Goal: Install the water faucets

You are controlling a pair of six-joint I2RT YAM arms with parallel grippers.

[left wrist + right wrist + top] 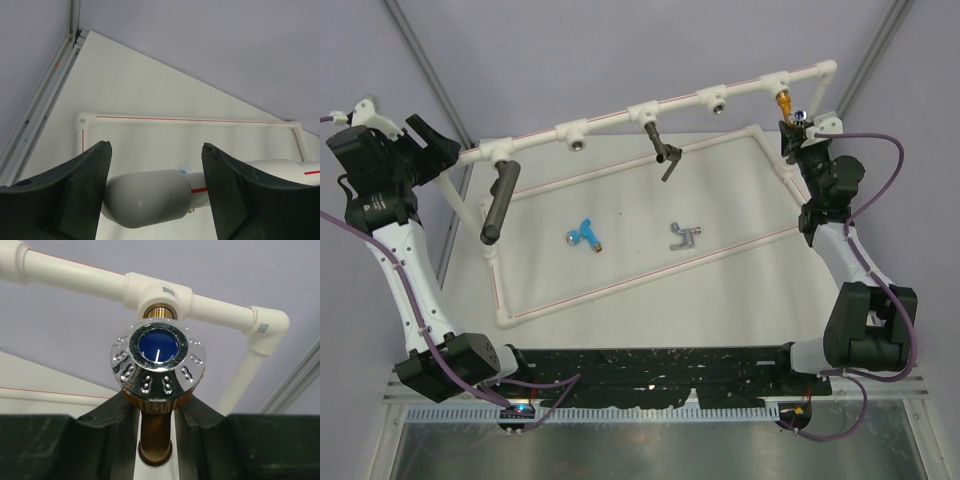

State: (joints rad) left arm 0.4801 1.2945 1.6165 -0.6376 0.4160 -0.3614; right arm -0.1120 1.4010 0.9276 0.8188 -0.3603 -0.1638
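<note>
The orange-gold faucet (785,100) hangs from the far-right socket of the raised white pipe (680,100). My right gripper (798,125) is shut on it. In the right wrist view my right gripper (156,412) has both fingers clamped on the faucet's spout (155,435), below its chrome knob with a blue cap (158,360). Its brass end enters the white tee (159,292). The blue faucet (586,234) and the silver-grey faucet (685,236) lie on the table inside the frame. My left gripper (430,140) is open at the pipe's left end, with the grey pipe end (147,197) between the fingers of my left gripper (156,150).
A long dark grey cylinder (496,203) hangs from the left socket. A dark lever fitting (663,152) hangs from a middle socket. Two sockets (577,138) (718,100) stand open. The low white pipe frame (650,275) borders the table area.
</note>
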